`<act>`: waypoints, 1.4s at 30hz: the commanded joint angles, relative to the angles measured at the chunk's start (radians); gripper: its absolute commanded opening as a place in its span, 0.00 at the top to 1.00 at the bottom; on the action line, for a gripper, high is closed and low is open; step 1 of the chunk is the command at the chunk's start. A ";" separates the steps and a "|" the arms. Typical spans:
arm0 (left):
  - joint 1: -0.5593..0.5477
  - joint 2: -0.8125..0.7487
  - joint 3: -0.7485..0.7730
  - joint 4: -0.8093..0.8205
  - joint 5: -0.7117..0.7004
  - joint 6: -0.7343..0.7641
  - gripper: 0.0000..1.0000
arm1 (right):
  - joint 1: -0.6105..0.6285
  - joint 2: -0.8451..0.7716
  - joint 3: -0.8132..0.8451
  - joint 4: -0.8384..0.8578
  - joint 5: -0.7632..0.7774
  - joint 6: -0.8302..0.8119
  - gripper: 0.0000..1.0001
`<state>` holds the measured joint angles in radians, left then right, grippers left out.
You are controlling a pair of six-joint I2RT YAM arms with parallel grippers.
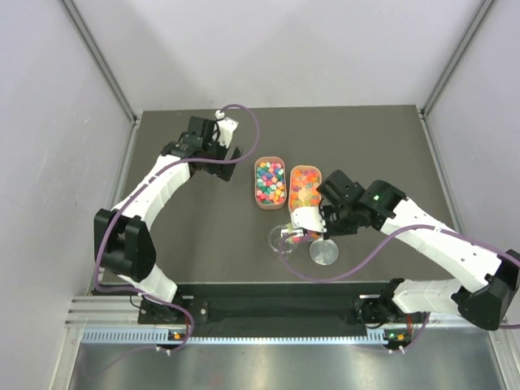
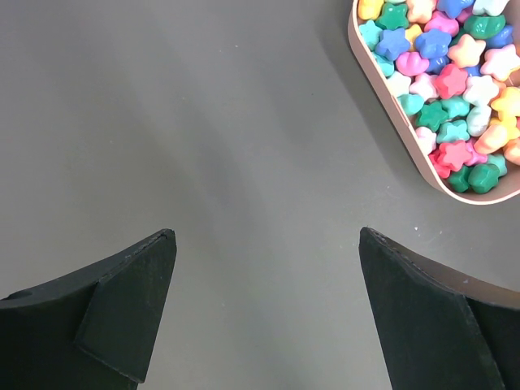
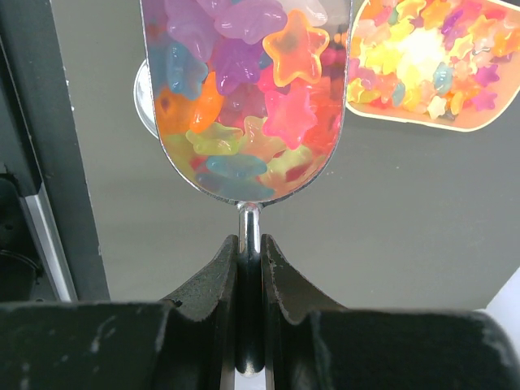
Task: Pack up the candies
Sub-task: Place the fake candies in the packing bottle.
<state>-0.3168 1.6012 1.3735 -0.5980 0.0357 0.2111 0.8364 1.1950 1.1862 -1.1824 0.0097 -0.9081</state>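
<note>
The candies are small star-shaped sweets in mixed bright colours. Opaque ones fill the left oval tray (image 1: 270,161), which also shows in the left wrist view (image 2: 388,114). Translucent ones (image 3: 422,49) fill the right oval tray (image 1: 305,169). My right gripper (image 1: 325,221) is shut on the handle (image 3: 249,223) of a metal scoop (image 1: 302,219). The scoop is heaped with translucent candies (image 3: 244,89) and is held beside the right tray, close to a clear cup (image 1: 283,242). My left gripper (image 2: 268,244) is open and empty over bare table, left of the left tray.
A round metal lid (image 1: 323,252) lies right of the clear cup, near the table's front edge. A silvery round edge (image 3: 145,97) shows behind the scoop. Grey enclosure walls stand on the left, the back and the right.
</note>
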 commanded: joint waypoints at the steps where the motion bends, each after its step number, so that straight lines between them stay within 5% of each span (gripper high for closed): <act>1: 0.002 -0.043 0.036 0.007 -0.008 0.002 0.01 | 0.032 0.009 0.039 -0.002 0.039 -0.018 1.00; 42: 0.010 -0.132 -0.103 0.127 0.027 -0.044 0.01 | 0.099 0.227 0.214 -0.207 0.228 0.040 1.00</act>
<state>-0.3126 1.5204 1.2793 -0.5228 0.0463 0.1810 0.9142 1.4136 1.3392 -1.3361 0.1959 -0.8886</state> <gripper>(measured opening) 0.985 0.107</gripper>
